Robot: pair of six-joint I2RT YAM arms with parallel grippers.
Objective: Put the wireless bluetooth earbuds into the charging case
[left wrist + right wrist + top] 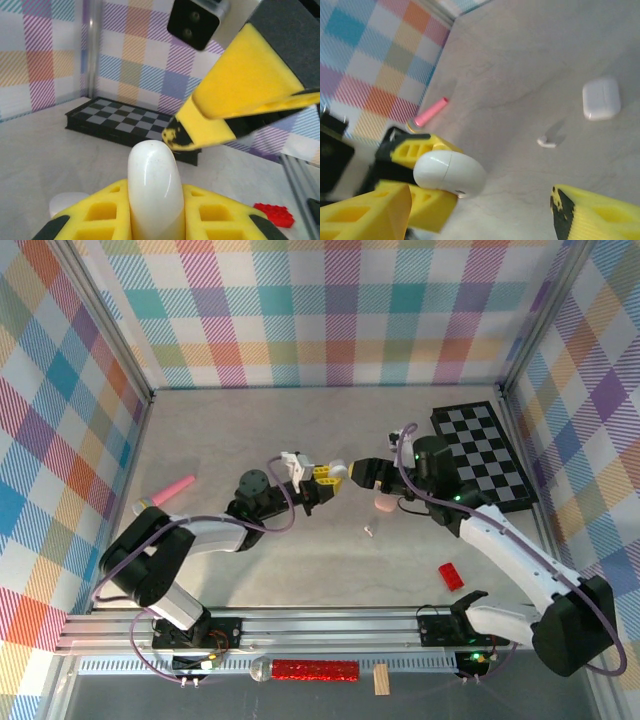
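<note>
So your left hand [326,474] is clamped on the white oval case [450,174]. Its yellow fingers [240,212] hug the case on both sides and hold it up above the counter [250,420], around the middle. Your right hand [358,472] sits right at its 3 o'clock, nose to nose with it, jaws spread wide with nothing between them (in the right wrist view the case sits just off one of its yellow fingers, and I can't tell if they touch). The one earbud [370,530] you can see is lying loose on the counter, roughly 5 o'clock of the left hand and apart from both hands. A pale squarish case [385,505] lies closed just at the earbud's 1 o'clock. The red block [451,576] is off at the earbud's 4 o'clock. The chessboard [485,455] is out at the counter's 2 o'clock, and the pink stick [175,487] is over at 9 o'clock near the left wall.
</note>
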